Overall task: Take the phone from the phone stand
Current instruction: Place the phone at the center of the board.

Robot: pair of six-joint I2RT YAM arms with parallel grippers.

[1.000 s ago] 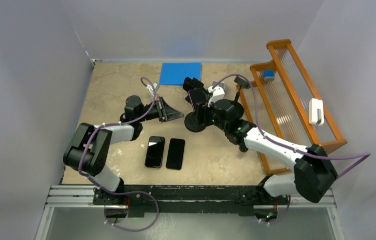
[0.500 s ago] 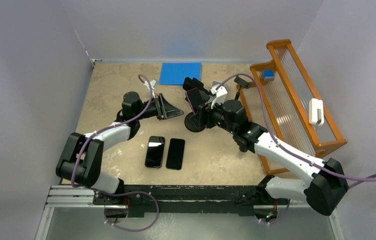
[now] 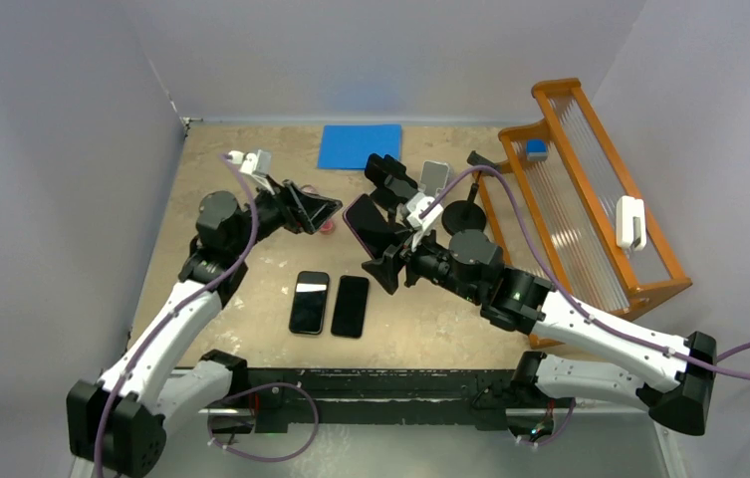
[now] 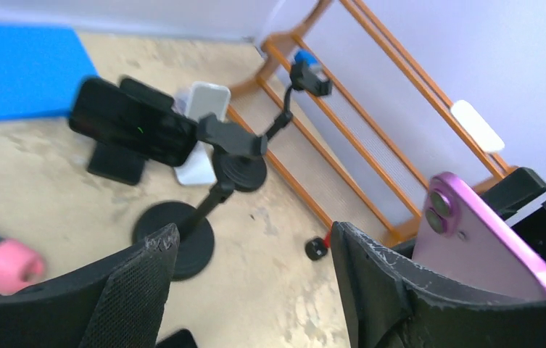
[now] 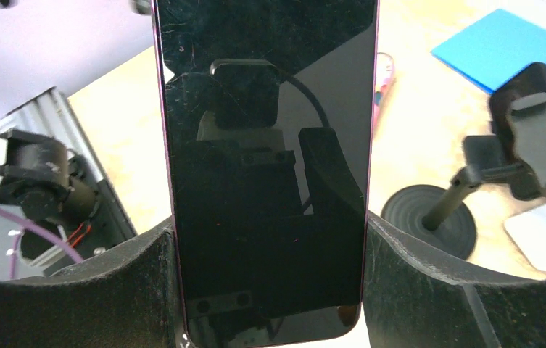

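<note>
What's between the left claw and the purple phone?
Just a small gap between the left claw and purple phone in the top view, with a pink toy lying at its edge.

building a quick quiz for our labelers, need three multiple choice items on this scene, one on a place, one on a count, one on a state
1. Where on the table is the blue mat?
A) at the far edge
B) at the near edge
C) dead centre

2. How many dark phones lie flat on the table?
A) one
B) two
C) four

3. What is the right gripper doing?
A) standing open and empty
B) out of every view
C) shut on the pink phone

Answers:
1 A, the top view shows the mat at the far side of the table.
2 B, two lie side by side, screens up.
3 C, the right wrist view shows the phone clamped between both fingers, lifted off the table.
</note>
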